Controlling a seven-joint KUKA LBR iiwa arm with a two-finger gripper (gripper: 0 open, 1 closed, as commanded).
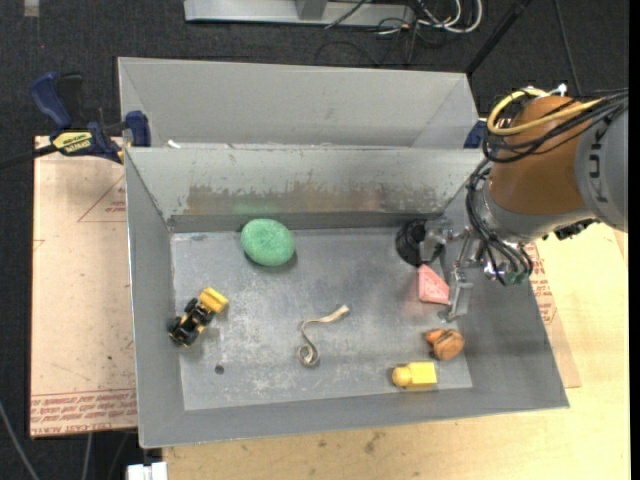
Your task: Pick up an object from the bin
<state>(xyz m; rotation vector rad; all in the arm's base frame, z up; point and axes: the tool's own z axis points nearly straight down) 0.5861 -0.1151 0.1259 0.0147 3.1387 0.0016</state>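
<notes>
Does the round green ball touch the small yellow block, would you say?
No, the green ball sits back left, the yellow block front right, well apart.

I can make out no lettering from here on the arm (605, 183), at the right of the view. I cannot read any marking on the small things lying in the bin (260, 368).
</notes>
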